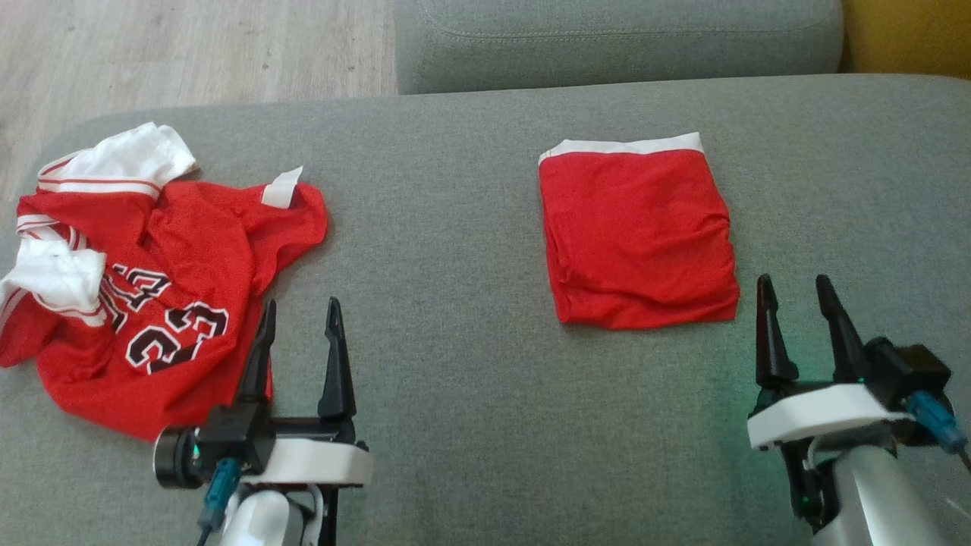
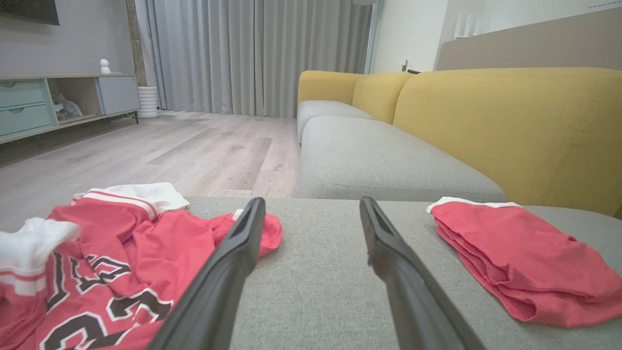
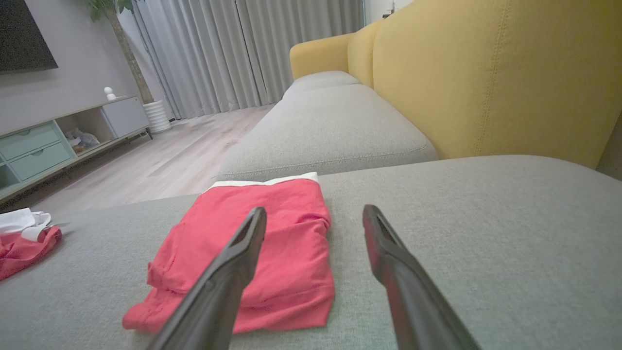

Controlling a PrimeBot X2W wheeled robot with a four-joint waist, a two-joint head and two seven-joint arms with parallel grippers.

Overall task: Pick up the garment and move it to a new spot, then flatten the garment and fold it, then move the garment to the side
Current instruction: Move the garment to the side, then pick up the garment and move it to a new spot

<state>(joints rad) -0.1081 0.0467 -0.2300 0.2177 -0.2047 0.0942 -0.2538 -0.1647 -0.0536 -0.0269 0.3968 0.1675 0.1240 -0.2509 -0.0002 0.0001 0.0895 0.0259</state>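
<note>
Head view: crumpled red numbered mesh jersey (image 1: pixel 190 250) lies left on the grey fabric sofa seat (image 1: pixel 455 227); left wrist view: left gripper (image 2: pixel 312 204) spread beside it, fingers pointing over bare cushion; right wrist view: right gripper (image 3: pixel 315 209) spread too, by the finished-looking folded red cloth (image 3: pixel 291 272).

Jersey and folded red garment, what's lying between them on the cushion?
Bare grey cushion in the head view, with the open left end effector beside the jersey.

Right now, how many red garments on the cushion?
2. Crumpled jersey at the left, by the left pincer; folded red garment right of centre, ahead of the right pincer.
</note>
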